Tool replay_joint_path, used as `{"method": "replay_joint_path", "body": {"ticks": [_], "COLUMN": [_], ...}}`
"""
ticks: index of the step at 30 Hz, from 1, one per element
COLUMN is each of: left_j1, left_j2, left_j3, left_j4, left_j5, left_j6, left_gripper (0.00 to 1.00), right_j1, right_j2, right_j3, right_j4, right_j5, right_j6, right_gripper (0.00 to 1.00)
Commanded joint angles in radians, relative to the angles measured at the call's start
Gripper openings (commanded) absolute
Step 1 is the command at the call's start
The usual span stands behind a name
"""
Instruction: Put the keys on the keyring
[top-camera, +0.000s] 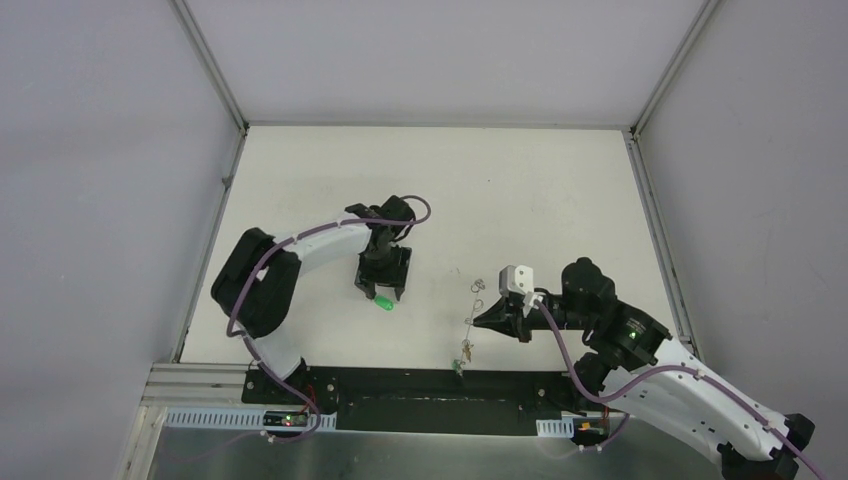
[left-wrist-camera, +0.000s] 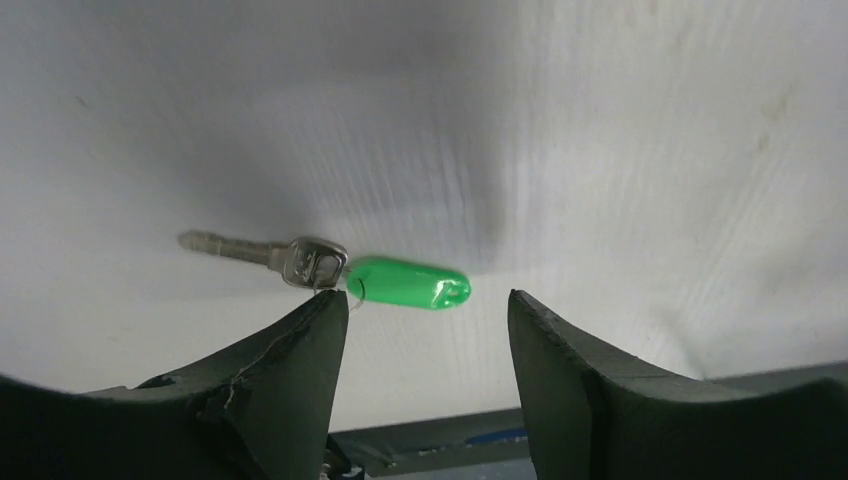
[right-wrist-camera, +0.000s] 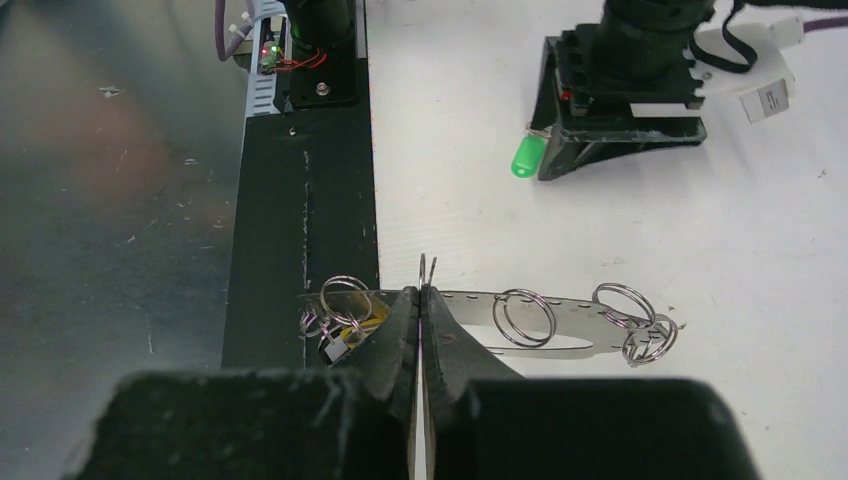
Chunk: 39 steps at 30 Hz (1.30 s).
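One green key (left-wrist-camera: 410, 283) lies loose on the white table (left-wrist-camera: 640, 150), its metal blade pointing away from the coloured head. For this key the job is not yet done: it has to be picked up, carried across and threaded on. The left gripper (left-wrist-camera: 425, 312) hovers low over it with its jaws half apart, the key just beyond the tips and nothing clamped. Well to the right, the right gripper (right-wrist-camera: 422, 300) is pinched fully closed on the keyring (right-wrist-camera: 570, 305), holding it near the table's front edge with several small split rings (right-wrist-camera: 525, 318) strung along it. A yellow bit (right-wrist-camera: 350, 325) hangs among the rings beside the fingers. It may be a second key already on, but it is too hidden to be sure. A white label (right-wrist-camera: 768, 100) on the left arm carries print too small to read, and no brand shows.
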Motion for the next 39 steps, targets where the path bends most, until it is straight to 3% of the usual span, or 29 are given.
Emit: {"method": "replay_joint_path", "body": {"ticks": [1, 6, 10, 19, 29, 36, 39], "left_j1": [-0.042, -0.043, -0.043, -0.041, 0.043, 0.093, 0.103], "left_j2": [-0.190, -0.367, -0.448, -0.432, -0.380, -0.386, -0.398], "left_j3": [-0.086, -0.106, -0.123, -0.237, -0.247, -0.305, -0.340], "left_j4": [0.057, 0.058, 0.052, 0.048, 0.011, 0.021, 0.044], "left_j5": [0.040, -0.012, -0.054, -0.059, -0.035, -0.012, -0.015], "left_j6": [-0.151, -0.222, -0.324, -0.704, -0.719, -0.734, -0.755], "left_gripper": [0.64, 0.73, 0.73, 0.70, 0.65, 0.50, 0.48], "right_j1": [0.001, 0.000, 0.000, 0.000, 0.000, 0.000, 0.000], "right_j2": [-0.018, -0.012, -0.001, -0.013, -0.041, -0.030, -0.017], "right_j3": [0.045, 0.044, 0.040, 0.021, 0.000, -0.013, -0.015], "right_j4": [0.026, 0.037, 0.048, 0.051, 0.050, 0.063, 0.072], "right_j5": [-0.007, -0.017, -0.032, -0.037, -0.028, -0.029, -0.037], "right_j6": [0.039, 0.055, 0.074, 0.096, 0.110, 0.112, 0.113], "right_gripper": [0.00, 0.00, 0.00, 0.00, 0.00, 0.00, 0.00]}}
